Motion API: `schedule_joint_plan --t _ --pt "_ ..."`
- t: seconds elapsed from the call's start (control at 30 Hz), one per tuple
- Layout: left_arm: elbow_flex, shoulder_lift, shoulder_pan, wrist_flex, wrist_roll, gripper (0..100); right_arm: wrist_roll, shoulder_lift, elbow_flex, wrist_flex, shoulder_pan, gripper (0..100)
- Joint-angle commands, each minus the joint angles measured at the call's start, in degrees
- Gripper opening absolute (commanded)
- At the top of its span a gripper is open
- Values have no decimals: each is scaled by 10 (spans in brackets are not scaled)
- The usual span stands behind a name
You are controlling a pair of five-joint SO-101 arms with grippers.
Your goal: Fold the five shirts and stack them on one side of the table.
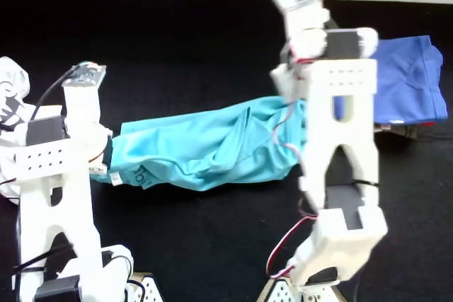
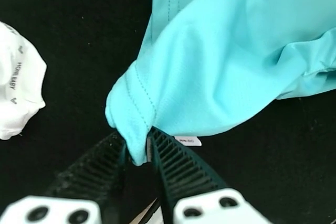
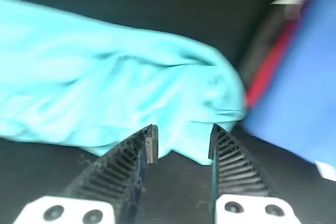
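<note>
Rumpled turquoise shirt (image 1: 205, 150) lies stretched, left pincer (image 2: 138, 149) clamped on its corner, right pincer (image 3: 182, 142) apart.

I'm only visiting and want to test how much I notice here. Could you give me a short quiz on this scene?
1. True or false: the left claw is shut on an edge of the turquoise shirt.
2. What colour is the shirt farthest right in the high view? A) yellow B) blue C) green
3. Fill in the gap: the right claw, close to the turquoise shirt's other end, is ____ (open or shut).

Key: 1 true. 2 B, the blue shirt. 3 open.
</note>
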Motion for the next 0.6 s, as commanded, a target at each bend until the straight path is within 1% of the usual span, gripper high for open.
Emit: schedule_joint_plan --t 0.0,0.13,0.23,0.57 --pt "14 -2 7 -26 -12 9 -57 14 31 -27 -78 163" --pt "30 -2 7 -43 -13 9 -141 73 34 -87 -95 163" --pt "35 -2 7 -52 -13 9 -180 109 34 -99 -101 163" --pt "33 -2 7 -67 -13 9 -182 177 29 -104 -103 166"
